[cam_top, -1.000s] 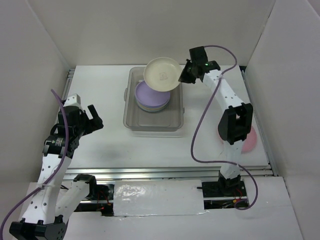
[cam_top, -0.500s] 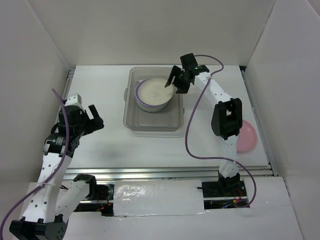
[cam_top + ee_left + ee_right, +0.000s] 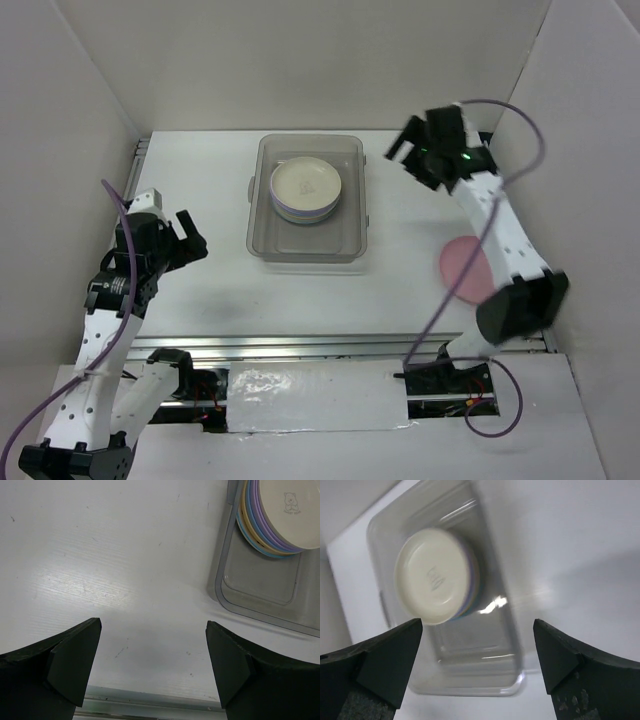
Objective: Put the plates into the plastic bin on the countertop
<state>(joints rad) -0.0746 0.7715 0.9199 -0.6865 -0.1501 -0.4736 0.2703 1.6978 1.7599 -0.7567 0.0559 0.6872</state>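
We see a flat white surface [image 3: 200, 290] boxed in by three plain off-white panels: a back wall [image 3: 300, 60], a left wall [image 3: 50, 150] and a right wall [image 3: 590, 200]. A metal rail [image 3: 300, 345] runs along the near edge of the surface, and a second one [image 3: 138, 165] runs along its left edge. In front of the near rail lies a crinkled, shiny white sheet [image 3: 315, 395]. The light is even, with soft shadows and a faint sheen on the surface.

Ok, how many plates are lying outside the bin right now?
1: the pink plate lies on the countertop, to the right of the plastic bin, partly covered by the right arm. More may be hidden under that arm.
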